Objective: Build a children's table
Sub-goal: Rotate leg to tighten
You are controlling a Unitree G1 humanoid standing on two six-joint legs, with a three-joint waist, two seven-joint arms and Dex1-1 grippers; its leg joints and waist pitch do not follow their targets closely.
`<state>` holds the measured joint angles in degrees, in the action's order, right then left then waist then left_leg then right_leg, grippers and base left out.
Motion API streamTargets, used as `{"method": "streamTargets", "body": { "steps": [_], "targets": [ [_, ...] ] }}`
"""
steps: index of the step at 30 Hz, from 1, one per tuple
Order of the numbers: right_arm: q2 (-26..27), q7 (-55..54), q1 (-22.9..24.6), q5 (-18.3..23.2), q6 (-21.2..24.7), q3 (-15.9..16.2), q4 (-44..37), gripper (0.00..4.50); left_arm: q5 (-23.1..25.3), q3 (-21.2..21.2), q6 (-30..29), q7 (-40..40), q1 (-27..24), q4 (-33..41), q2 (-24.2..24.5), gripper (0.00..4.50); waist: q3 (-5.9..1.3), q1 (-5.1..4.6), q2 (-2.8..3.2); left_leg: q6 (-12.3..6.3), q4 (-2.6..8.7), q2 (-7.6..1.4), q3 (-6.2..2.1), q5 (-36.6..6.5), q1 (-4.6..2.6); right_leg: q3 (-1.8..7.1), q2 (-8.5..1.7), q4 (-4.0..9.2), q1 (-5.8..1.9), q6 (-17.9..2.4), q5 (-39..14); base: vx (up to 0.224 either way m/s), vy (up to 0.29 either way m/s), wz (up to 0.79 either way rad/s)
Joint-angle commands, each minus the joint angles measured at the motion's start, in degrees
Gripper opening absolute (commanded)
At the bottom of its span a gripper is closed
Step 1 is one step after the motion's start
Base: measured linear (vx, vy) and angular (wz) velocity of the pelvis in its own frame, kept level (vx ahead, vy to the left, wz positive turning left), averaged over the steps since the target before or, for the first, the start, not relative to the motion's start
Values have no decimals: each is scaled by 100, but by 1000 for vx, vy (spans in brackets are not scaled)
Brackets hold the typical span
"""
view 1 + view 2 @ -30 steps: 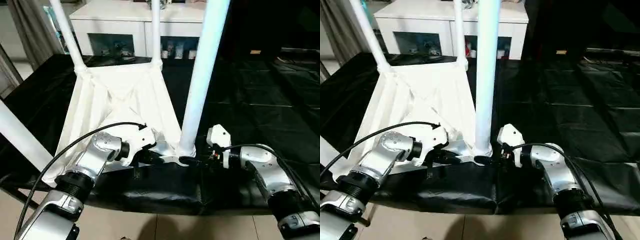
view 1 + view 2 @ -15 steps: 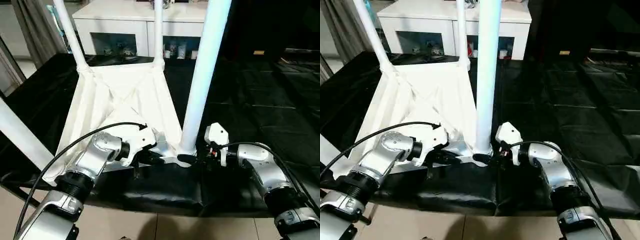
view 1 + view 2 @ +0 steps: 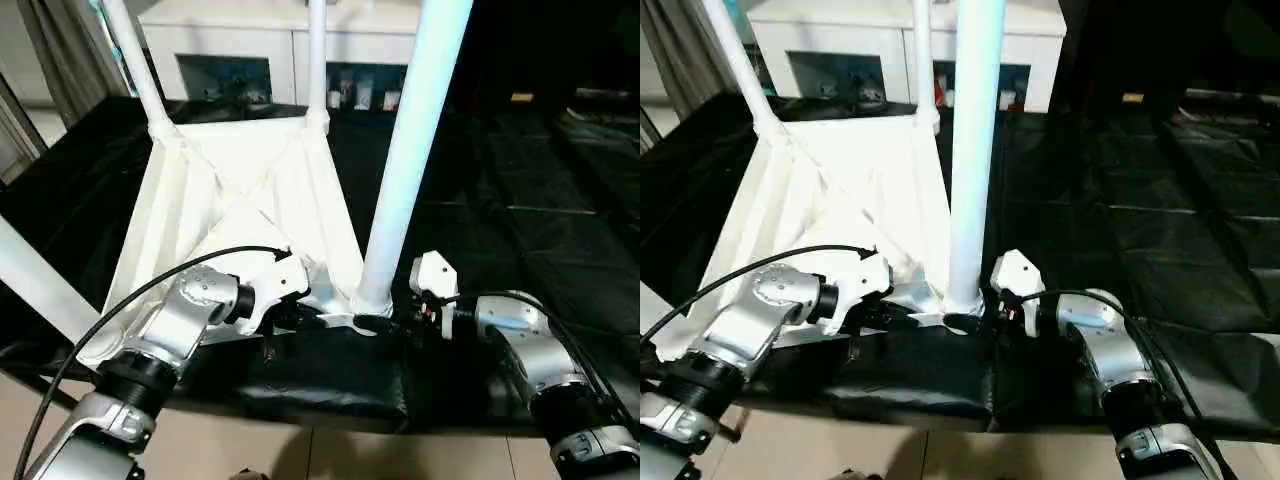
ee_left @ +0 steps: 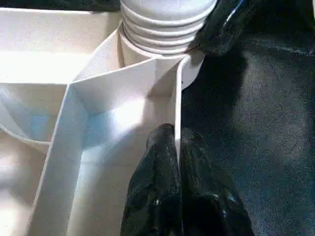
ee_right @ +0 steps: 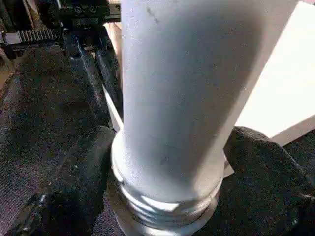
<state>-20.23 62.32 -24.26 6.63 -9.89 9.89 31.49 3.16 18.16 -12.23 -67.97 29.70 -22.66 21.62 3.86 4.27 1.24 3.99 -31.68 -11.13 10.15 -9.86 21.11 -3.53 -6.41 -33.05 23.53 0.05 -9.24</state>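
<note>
Left gripper point(image 4: 175, 147) pinches top point(image 3: 240, 190) rim; right gripper point(image 3: 385, 323) clasps near leg point(image 3: 405, 170) base. 3 more legs seated.

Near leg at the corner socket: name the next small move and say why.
Probably twist the near leg further in with the right gripper, whose fingers straddle its base. Threads still show above the socket, and the left gripper pinches the table top's rim, steadying it.

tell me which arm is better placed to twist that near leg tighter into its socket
Right, probably. The right gripper already has its fingers on either side of the near leg, just above the threads. The left gripper is pinched on the table top's rim beside the socket, steadying it.
</note>
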Motion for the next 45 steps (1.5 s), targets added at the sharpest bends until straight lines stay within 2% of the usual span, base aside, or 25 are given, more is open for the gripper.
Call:
{"method": "streamTargets", "body": {
  "steps": [1, 3, 5, 6, 7, 9, 13, 15, 17, 21, 26, 31, 38, 40, 41, 43, 45],
  "targets": [
    [2, -10, 22, 59, 84, -20, -205, 381, -94, 29, -106, -23, -199, -101, -1, 0, -161, -44, -118, -409, 427, -152, -5, -1961, -28, 197, -145, 522, -133, -774, -2810, 0, 0, 0],
    [9, -30, 78, 131, 155, -66, -338, 381, -107, 49, -206, -22, -275, 70, 13, 0, -97, -64, -138, -406, 456, -158, -25, -1938, 13, 201, -149, 519, -132, -702, -2888, 0, 0, 0],
    [5, -33, 137, 172, 203, -78, -447, 381, -129, 68, -278, -34, -336, 200, 32, 0, -60, -86, -131, -420, 461, -162, -24, -1917, 16, 208, -142, 520, -103, -708, -2837, 0, 0, 0],
    [-1, -31, 162, 182, 227, -75, -495, 381, -141, 74, -307, -39, -357, 248, 41, 0, -20, -98, -129, -415, 474, -166, -23, -2008, 11, 214, -140, 538, -82, -702, -2927, 0, 0, 0],
    [-7, -20, 187, 187, 247, -65, -535, 381, -147, 80, -326, -43, -370, 278, 49, 0, -17, -104, -130, -404, 477, -170, -25, -2045, 3, 217, -143, 541, -82, -697, -2968, 0, 0, 0],
    [-5, -27, 238, 198, 282, -49, -621, 381, -157, 94, -372, -46, -394, 347, 73, 0, 54, -128, -150, -375, 498, -169, -40, -2125, 24, 225, -146, 551, -67, -701, -3079, 0, 0, 0],
    [28, -35, 262, 213, 345, -31, -656, 381, -147, 83, -422, -68, -381, 378, 135, 0, 95, -135, -144, -406, 500, -173, -33, -1997, 34, 255, -146, 534, -50, -771, -2874, 0, 0, 0],
    [54, -87, 248, 208, 361, -47, -649, 381, -140, 77, -427, -64, -375, 381, 154, 0, 126, -130, -154, -419, 505, -170, -21, -1960, 31, 283, -162, 549, -38, -753, -2987, 0, 0, 0],
    [84, -122, 231, 239, 393, -72, -654, 381, -144, 70, -468, -68, -372, 414, 172, 0, 128, -126, -161, -419, 506, -172, -13, -1901, 21, 304, -165, 557, -34, -731, -3034, 0, 0, 0],
    [111, -104, 192, 334, 460, -102, -706, 343, -153, 58, -494, -79, -356, 415, 217, 0, 117, -111, -184, -481, 508, -168, 11, -1591, 59, 309, -161, 538, -61, -716, -2870, 0, 0, 0],
    [73, -20, 202, 401, 499, -119, -783, 299, -170, 62, -532, -93, -350, 433, 258, 0, 122, -109, -170, -413, 527, -181, 1, -1711, 57, 307, -176, 560, -55, -667, -3130, 0, 0, 0],
    [45, 8, 160, 448, 504, -137, -754, 279, -171, 64, -515, -88, -323, 383, 276, 0, 98, -109, -164, -393, 520, -182, 15, -1680, 47, 315, -165, 549, -55, -717, -2963, 0, 0, 0],
    [75, -10, 148, 424, 490, -114, -698, 273, -168, 81, -512, -99, -286, 317, 274, 0, 74, -100, -167, -409, 506, -180, 29, -1576, 51, 312, -163, 532, -70, -784, -2804, 0, 0, 0],
    [257, -731, -8, 116, 486, -142, -279, 273, -148, 30, -634, 68, -247, 231, 205, 0, 68, -114, -164, -387, 505, -172, 34, -1536, 58, 308, -158, 520, -69, -824, -2761, 0, 0, 0],
    [299, -903, -41, 60, 513, -161, -203, 272, -144, 17, -654, 111, -239, 213, 186, 0, 77, -125, -160, -327, 519, -163, 23, -1580, 73, 297, -162, 527, -74, -791, -2926, 0, 0, 0],
    [527, -1606, -111, -68, 590, -277, -11, 272, -87, 0, -655, 307, -174, 53, 70, 0, 87, -158, -150, -200, 538, -158, -4, -1735, 65, 294, -187, 568, -67, -642, -3302, 0, 0, 0],
    [743, -2060, -114, -91, 702, -351, 44, 272, -24, -19, -706, 567, -91, -90, -89, 0, 95, -179, -151, -158, 548, -155, -18, -1908, 61, 292, -188, 593, -51, -545, -3505, 0, 0, 0]
  ]
}}
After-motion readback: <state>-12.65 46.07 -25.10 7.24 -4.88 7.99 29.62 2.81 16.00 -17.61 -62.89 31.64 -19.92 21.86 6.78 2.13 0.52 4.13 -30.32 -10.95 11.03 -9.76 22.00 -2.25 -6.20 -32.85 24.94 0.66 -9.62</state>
